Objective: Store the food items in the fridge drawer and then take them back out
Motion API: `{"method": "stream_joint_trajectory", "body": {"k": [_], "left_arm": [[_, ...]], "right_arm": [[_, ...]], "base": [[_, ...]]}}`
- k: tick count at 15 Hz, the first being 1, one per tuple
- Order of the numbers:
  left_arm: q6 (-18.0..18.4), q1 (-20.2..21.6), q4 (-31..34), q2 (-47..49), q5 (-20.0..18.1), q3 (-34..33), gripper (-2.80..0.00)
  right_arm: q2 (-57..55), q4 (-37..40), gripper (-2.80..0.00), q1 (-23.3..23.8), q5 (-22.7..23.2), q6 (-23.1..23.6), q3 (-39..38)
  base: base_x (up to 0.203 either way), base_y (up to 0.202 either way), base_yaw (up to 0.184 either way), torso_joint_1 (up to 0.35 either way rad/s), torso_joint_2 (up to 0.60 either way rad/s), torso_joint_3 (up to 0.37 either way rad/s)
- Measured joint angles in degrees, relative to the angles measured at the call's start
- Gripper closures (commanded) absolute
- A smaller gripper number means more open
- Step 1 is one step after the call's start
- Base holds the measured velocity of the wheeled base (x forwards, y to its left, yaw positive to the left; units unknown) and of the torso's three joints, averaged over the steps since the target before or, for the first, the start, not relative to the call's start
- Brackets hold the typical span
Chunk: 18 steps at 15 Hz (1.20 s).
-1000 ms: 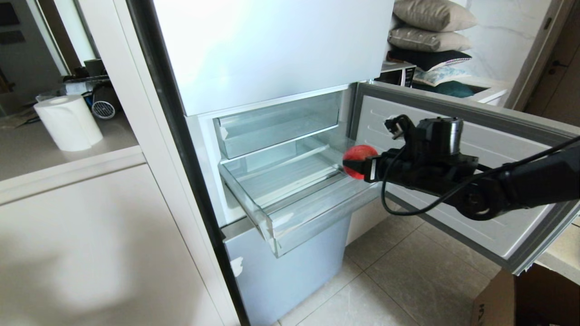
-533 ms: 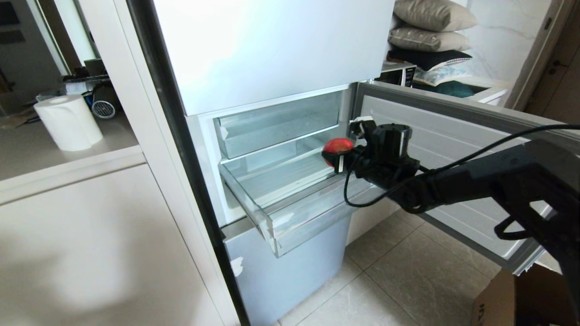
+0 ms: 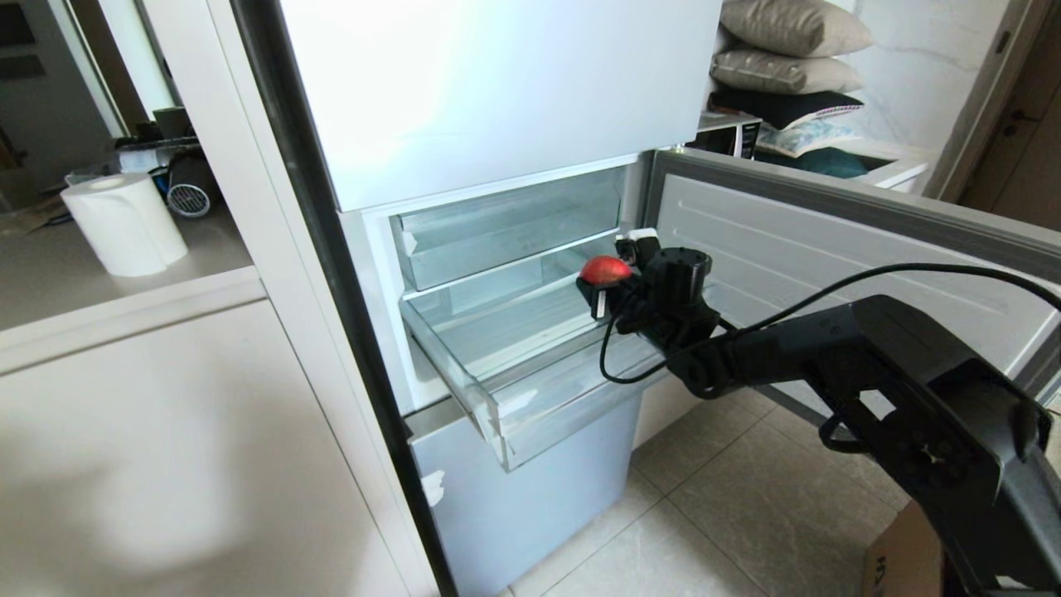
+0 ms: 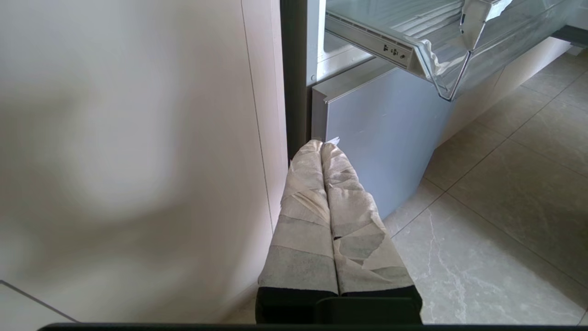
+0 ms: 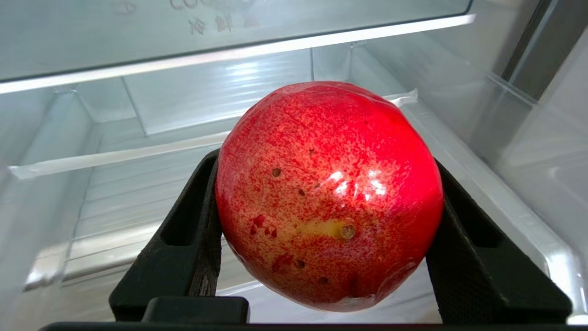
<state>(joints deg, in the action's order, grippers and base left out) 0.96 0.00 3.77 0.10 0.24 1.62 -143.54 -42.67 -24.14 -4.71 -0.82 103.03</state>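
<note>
Head view: right gripper [image 3: 598, 292] jaws pinching red fruit [image 3: 604, 269] over clear drawer [image 3: 497, 398] (left gripper [image 4: 328, 151] jaws pressed together).

Floor: I see beige stone-look tiles [image 3: 746, 514] with thin grout lines, spread below the fingers.
Cabinet: a plain cream panel [image 3: 166, 464] fills my view well to the left of the fingers, lit by soft blotchy daylight.
Desk: a pale desk [image 3: 124, 290] sits above that panel, far left of the fingers; a white paper roll [image 3: 124, 224] stands on it, with dark clutter behind it.
Wall: a white marbled wall [image 3: 920, 66] rises beyond and to the right of the fingers.
Pillows: I count a stack of grey and dark pillows [image 3: 787, 50] up there.
Box: a cardboard box corner [image 3: 903, 555] shows low on the right.
</note>
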Motion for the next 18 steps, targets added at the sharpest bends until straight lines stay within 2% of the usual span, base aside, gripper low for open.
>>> {"method": "stream_joint_trajectory", "body": {"k": [1,10,11,12,14,18], "left_arm": [[0.0,0.0,0.0,0.0,0.0,0.0,0.0],[0.0,0.0,0.0,0.0,-0.01,0.0,0.0],[0.0,0.0,0.0,0.0,-0.01,0.0,0.0],[0.0,0.0,0.0,0.0,0.0,0.0,0.0],[0.0,0.0,0.0,0.0,0.0,0.0,0.0],[0.0,0.0,0.0,0.0,0.0,0.0,0.0]], "right_arm": [[-0.55,0.18,-2.8,0.05,0.0,0.05,0.99],[-3.04,2.34,-2.8,0.3,-0.99,-0.33,7.16],[-2.95,2.32,-2.39,0.3,-2.02,-0.39,7.11],[-2.26,2.29,0.0,0.22,-3.67,-0.43,6.38],[1.22,2.1,0.0,-0.04,-5.86,-0.45,2.02],[15.3,1.99,0.0,-0.24,-6.64,-0.63,-15.14]], "base": [[0.0,0.0,0.0,0.0,0.0,0.0],[0.0,0.0,0.0,0.0,0.0,0.0],[0.0,0.0,0.0,0.0,0.0,0.0],[0.0,0.0,0.0,0.0,0.0,0.0],[0.0,0.0,0.0,0.0,0.0,0.0],[0.0,0.0,0.0,0.0,0.0,0.0]]}}
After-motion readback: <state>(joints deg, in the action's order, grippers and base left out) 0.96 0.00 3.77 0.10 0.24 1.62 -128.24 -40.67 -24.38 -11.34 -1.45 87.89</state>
